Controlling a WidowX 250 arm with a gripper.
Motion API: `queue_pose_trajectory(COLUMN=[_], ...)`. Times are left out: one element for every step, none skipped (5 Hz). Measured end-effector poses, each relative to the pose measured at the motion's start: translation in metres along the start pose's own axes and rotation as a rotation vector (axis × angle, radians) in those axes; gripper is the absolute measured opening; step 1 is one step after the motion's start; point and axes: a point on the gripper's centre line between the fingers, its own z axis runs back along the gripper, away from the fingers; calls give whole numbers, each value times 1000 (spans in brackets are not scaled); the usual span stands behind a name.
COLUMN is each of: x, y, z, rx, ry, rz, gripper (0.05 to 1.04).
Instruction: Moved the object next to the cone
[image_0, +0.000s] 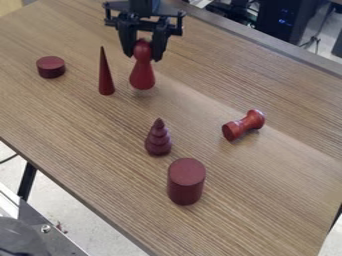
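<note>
Well, the end effector (143, 56) pinches a pin (142, 76) (beside the cone (105, 80))

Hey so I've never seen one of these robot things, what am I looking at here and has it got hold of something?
A fixed camera looks down at a slant on a wooden table. The black machine at the top is a robot arm. Its claw grips the top of a red pin-shaped piece, upright beside a slim cone; whether it touches the table, I can't tell. Also there: a flat disc, a ridged, tapering piece, a thick cylinder and a waisted piece lying on its side.
</note>
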Motion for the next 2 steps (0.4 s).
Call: queue_pose_trajectory(x=[-1,-2], y=[1,1], z=[-2,-2], rx=[-13,-21], ry=[16,23], rz=[18,9], gripper=[572,572])
